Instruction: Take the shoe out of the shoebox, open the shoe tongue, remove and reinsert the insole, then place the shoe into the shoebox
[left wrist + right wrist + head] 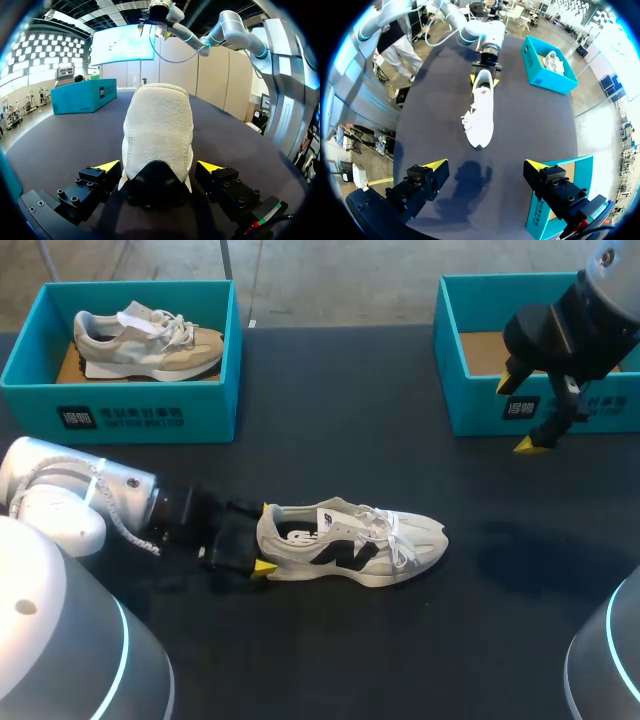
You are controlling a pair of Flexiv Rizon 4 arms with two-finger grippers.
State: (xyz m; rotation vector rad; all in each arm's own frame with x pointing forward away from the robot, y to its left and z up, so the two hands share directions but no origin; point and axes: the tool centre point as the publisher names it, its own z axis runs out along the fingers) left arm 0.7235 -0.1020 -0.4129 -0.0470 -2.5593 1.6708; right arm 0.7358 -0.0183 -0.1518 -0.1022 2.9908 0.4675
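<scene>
A white sneaker with dark side markings (pixel 350 545) lies on its sole mid-table, toe to the right. My left gripper (pixel 264 537) is at its heel, open, one yellow tip on each side. In the left wrist view the heel (pixel 159 125) stands between the fingers with a small gap on both sides. My right gripper (pixel 515 415) hangs open and empty above the table, in front of the teal shoebox (pixel 470 400) at the back right, which holds no shoe. From the right wrist view the sneaker (pixel 482 110) lies well ahead of the gripper (pixel 485 165).
A second teal shoebox (pixel 120 410) at the back left holds a beige sneaker (pixel 150 340). The dark tabletop around the white sneaker is bare. The right box's wall (pixel 540 220) lies close beside my right gripper.
</scene>
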